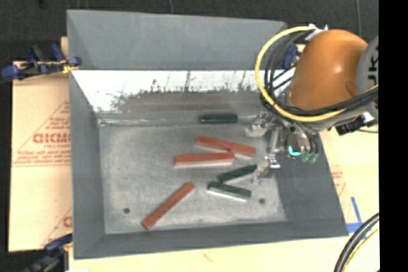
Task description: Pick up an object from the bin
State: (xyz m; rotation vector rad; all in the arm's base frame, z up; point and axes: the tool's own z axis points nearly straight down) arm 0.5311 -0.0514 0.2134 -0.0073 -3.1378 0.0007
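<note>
Dark green stick (237, 173), the upper one of a pair on the right of the floor, lies slanted in the camera view with its right end pointing at the gripper (262, 167), which stands low at that end; whether the two touch is hard to make out. Just below it lies a second green stick (228, 190), their left ends close together (the pair forms a narrow wedge opening to the right). Above the pair, two red sticks sit side by side near the middle of the floor, the upper red stick (224, 145) tilted and the lower red stick (204, 160) nearly level, both apart from the green pair. A long red stick (168, 205) lies on a diagonal toward the front left, and a far green stick (217, 118) rests along the foot of the back wall. The left part of the bin (89, 156) floor is bare, while the sloping right wall rises near the gripper. The arm comes in over the right rim, its orange cover (325, 70) above the back right corner, and reaches down and leftward. Yellow and black cables (268, 73) loop round the cover's left side. That corner is hidden beneath the wrist, and I cannot tell whether the gripper is apart or together.
</note>
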